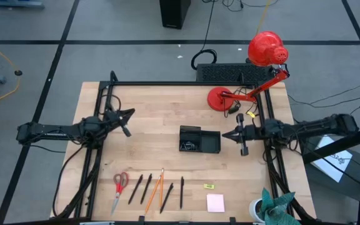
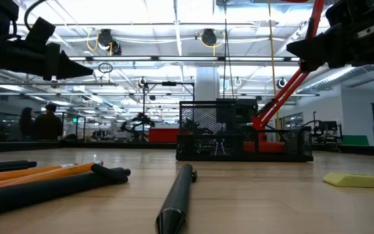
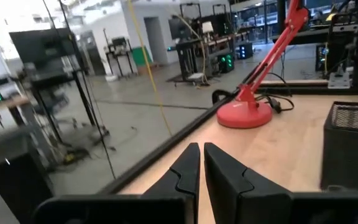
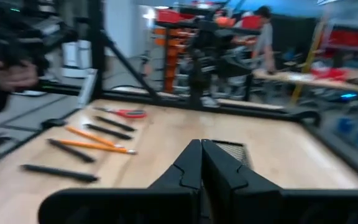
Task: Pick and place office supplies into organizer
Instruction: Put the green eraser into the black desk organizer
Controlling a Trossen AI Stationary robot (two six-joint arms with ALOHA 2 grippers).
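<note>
Left gripper (image 1: 129, 124) hovers above the table's (image 1: 149, 106) left half, well left of the organizer (image 1: 199, 139); fingers nearly together with a thin slit between them, nothing held. In its wrist view the fingers (image 3: 185, 171) point toward the red lamp base (image 3: 245, 114)

Right gripper (image 1: 240, 139) sits just right of the organizer, fingers pinched fully together, empty. Its wrist view looks past the closed fingertips (image 4: 194, 158) over the organizer's mesh top (image 4: 232, 149) to the supplies beyond

Organizer is mid-table, black mesh, taller section on its left side in the high view (some small dark bits inside the left compartment, can't tell what)

Supplies all lie in a row along the near edge, well apart from the organizer:
- red-handled scissors (image 1: 119, 185) leftmost
- black pens (image 1: 135, 188) and orange pencils (image 1: 155, 189) fanned next to them, one more black pen (image 1: 181, 191) at the right end of the group
- small yellow-green piece (image 1: 209, 185) further right
- pink sticky-note pad (image 1: 215, 202) just below that, near the table edge

Red desk lamp (image 1: 267, 50) at the far right corner; people visible in the room behind
</note>
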